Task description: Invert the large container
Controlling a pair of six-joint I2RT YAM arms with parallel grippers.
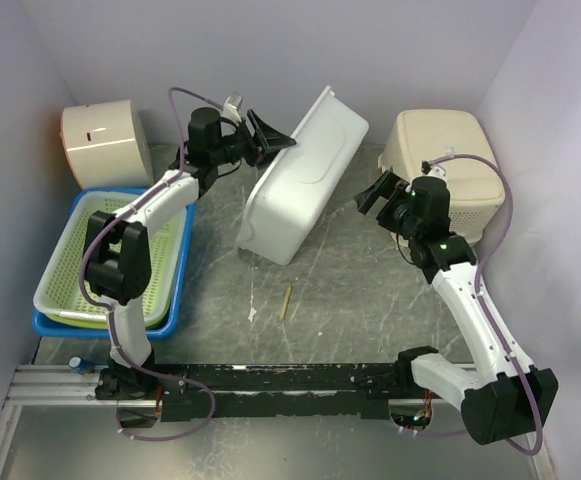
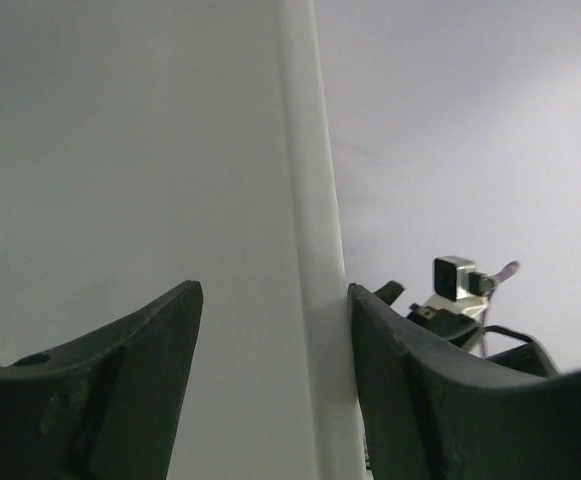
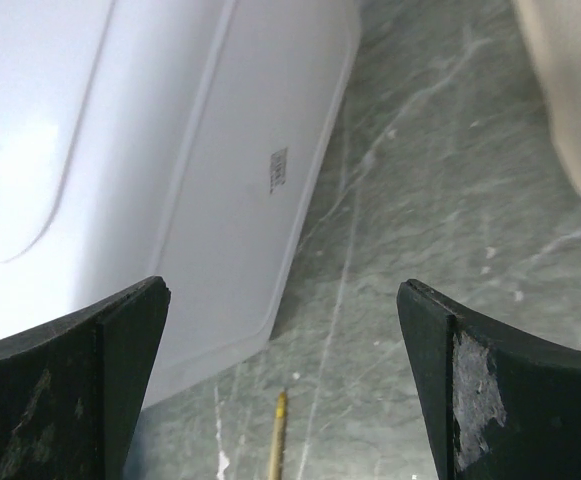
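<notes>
The large container [image 1: 305,180] is a white plastic tub leaning on its long side in the middle of the table, its bottom facing right and up. My left gripper [image 1: 275,138] is at its upper left rim. In the left wrist view the jaws [image 2: 275,295] stand astride the rim [image 2: 310,200]: the right finger touches it, the left finger is apart from the wall [image 2: 120,150]. My right gripper [image 1: 375,190] hovers open just right of the tub, holding nothing. The right wrist view shows the tub's bottom [image 3: 170,150] left of the open right gripper [image 3: 283,290].
An upturned beige tub [image 1: 445,170] stands at the back right, and its edge [image 3: 570,90] shows in the right wrist view. A green basket [image 1: 70,290] sits in a blue tray [image 1: 160,325] at the left. A cream drum [image 1: 100,140] stands back left. A thin wooden stick [image 1: 286,300] lies before the tub.
</notes>
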